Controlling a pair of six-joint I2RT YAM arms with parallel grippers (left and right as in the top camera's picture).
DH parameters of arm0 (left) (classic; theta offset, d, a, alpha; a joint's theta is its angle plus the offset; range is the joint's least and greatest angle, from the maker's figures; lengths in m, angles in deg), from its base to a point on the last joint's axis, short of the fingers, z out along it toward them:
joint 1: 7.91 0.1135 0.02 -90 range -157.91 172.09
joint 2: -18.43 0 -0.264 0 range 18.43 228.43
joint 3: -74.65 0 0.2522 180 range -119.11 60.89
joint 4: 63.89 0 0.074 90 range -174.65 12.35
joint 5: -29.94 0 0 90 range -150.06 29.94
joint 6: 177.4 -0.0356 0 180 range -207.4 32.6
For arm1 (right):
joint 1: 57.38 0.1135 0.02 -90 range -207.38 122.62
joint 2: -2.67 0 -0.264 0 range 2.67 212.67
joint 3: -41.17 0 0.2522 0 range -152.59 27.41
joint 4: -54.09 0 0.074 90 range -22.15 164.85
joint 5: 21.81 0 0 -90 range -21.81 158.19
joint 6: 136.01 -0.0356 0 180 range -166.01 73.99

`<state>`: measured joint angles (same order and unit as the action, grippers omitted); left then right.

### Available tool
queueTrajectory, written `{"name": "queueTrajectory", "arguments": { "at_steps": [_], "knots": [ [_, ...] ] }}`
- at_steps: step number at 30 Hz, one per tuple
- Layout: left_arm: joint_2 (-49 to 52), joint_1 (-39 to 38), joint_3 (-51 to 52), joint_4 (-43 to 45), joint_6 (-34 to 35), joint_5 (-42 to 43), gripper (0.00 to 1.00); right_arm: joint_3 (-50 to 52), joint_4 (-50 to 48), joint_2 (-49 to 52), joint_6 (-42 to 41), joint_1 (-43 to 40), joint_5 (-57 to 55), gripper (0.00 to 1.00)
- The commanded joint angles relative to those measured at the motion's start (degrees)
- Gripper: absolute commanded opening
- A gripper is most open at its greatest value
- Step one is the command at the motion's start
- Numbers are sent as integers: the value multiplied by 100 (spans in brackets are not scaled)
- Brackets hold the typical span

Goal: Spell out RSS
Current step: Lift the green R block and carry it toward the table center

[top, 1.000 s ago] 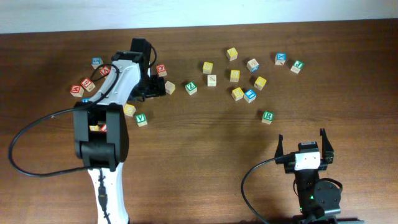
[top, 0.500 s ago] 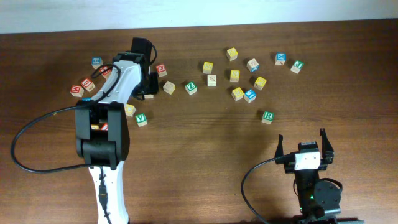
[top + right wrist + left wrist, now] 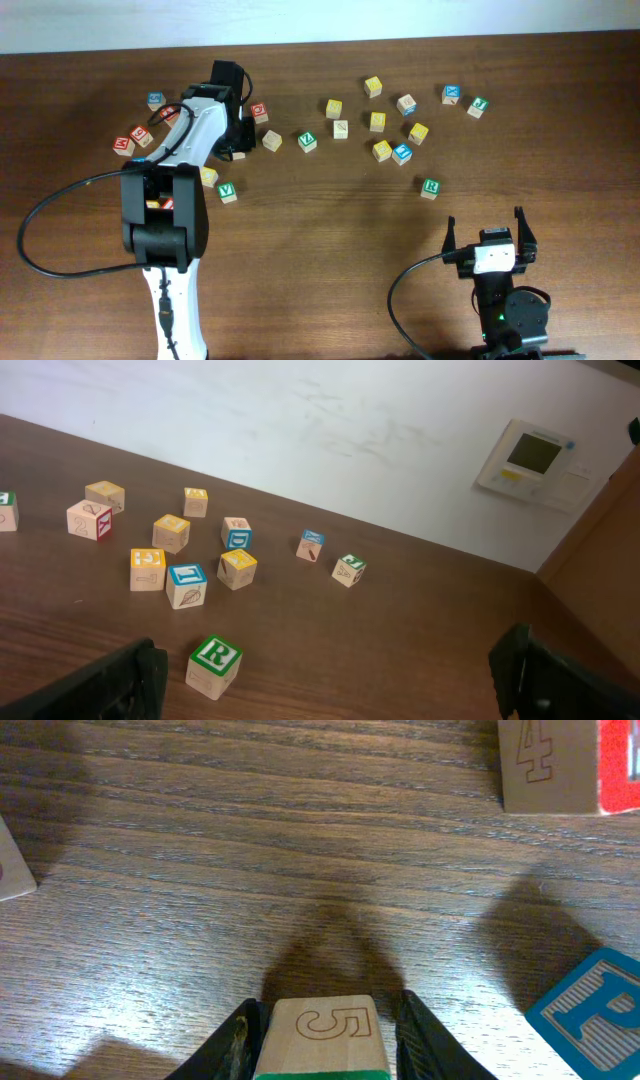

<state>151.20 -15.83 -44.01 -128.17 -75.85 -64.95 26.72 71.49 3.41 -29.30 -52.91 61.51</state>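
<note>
The green R cube (image 3: 430,187) lies alone at the right of the table, also in the right wrist view (image 3: 214,665). Several yellow-faced cubes (image 3: 377,121) are scattered at the back middle, and one (image 3: 208,176) lies beside the left arm; their letters are too small to read. My left gripper (image 3: 238,142) is down at the back left. Its fingers press the sides of a green-topped wooden cube (image 3: 320,1038) with a 5 on its side. My right gripper (image 3: 486,224) stands open near the front right, with nothing in it (image 3: 330,682).
Red and blue letter cubes (image 3: 135,140) cluster left of the left arm. Two green V cubes (image 3: 307,141) (image 3: 228,191) lie nearby. A cube marked 4 (image 3: 550,765) and a blue cube (image 3: 592,1012) lie close to the left gripper. The left arm's cable (image 3: 60,215) loops over the table.
The left gripper's jaws have closed in from wide apart onto the green-topped cube, and the gripper has shifted slightly toward the back. The right arm has not moved.
</note>
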Motion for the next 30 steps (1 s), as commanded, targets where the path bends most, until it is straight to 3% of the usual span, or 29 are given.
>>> {"name": "queueTrajectory", "arguments": {
  "at_steps": [1,4,23,30],
  "knots": [
    [197,9,2,-55,-11,59,32,37,39,-37,-20,-46,-109,98],
    [197,9,2,-125,-9,59,27,37,37,-37,-20,-46,-109,98],
    [188,9,-28,-581,-9,564,23,37,37,-37,-20,-46,-109,98],
    [118,9,-507,-1471,-9,730,22,37,37,-37,-20,-46,-109,98]
  ]
}}
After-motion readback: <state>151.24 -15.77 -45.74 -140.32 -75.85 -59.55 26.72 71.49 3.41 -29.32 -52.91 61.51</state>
